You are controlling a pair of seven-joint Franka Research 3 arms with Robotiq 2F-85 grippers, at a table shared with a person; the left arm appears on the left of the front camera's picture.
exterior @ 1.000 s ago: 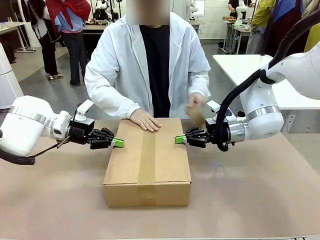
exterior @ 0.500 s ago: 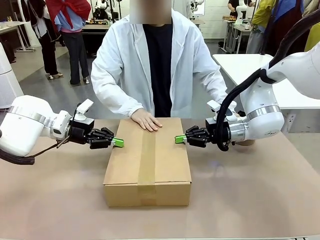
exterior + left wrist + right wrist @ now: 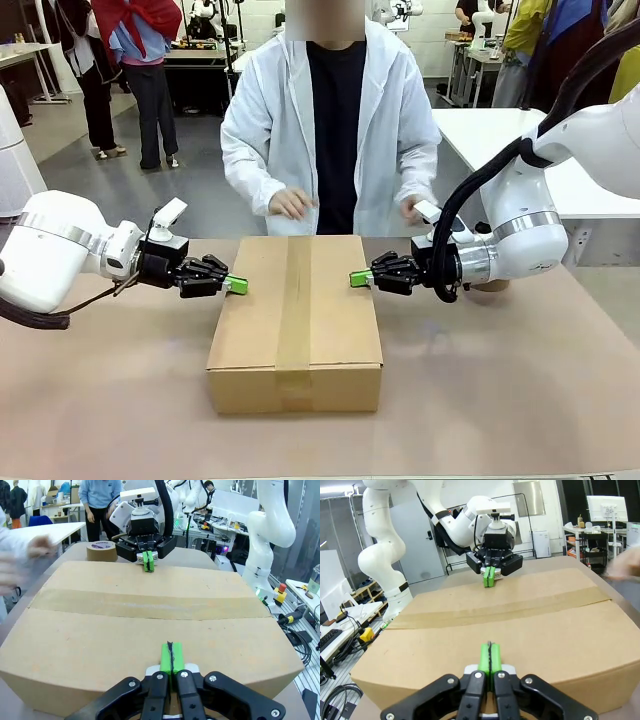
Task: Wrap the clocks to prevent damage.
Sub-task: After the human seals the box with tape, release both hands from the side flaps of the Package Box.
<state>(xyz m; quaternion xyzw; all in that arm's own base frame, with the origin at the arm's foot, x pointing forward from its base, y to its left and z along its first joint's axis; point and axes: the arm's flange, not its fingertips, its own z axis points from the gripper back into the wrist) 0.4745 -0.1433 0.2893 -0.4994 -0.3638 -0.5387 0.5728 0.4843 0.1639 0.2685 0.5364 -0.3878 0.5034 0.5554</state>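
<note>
A brown cardboard box [image 3: 295, 320], shut and sealed along its top with a strip of brown tape, sits mid-table. The clocks are hidden. My left gripper [image 3: 238, 285] is shut, its green tips at the box's upper left edge. My right gripper [image 3: 358, 279] is shut too, tips at the upper right edge, so the two face each other across the lid. The left wrist view looks over the left gripper [image 3: 171, 660] and the box [image 3: 150, 625] to the right gripper [image 3: 147, 561]. The right wrist view shows the right gripper [image 3: 489, 661] with the left gripper [image 3: 489, 576] opposite.
A person in a white coat stands at the far edge, one hand [image 3: 292, 204] and the other hand [image 3: 412, 210] raised above the table. A roll of brown tape [image 3: 102, 550] lies beyond the box near the right gripper. Bare table lies in front of the box.
The person has lifted a hand off the far end of the box lid, brought the other hand in, and shifted to the right. Both arms and the box have stayed still.
</note>
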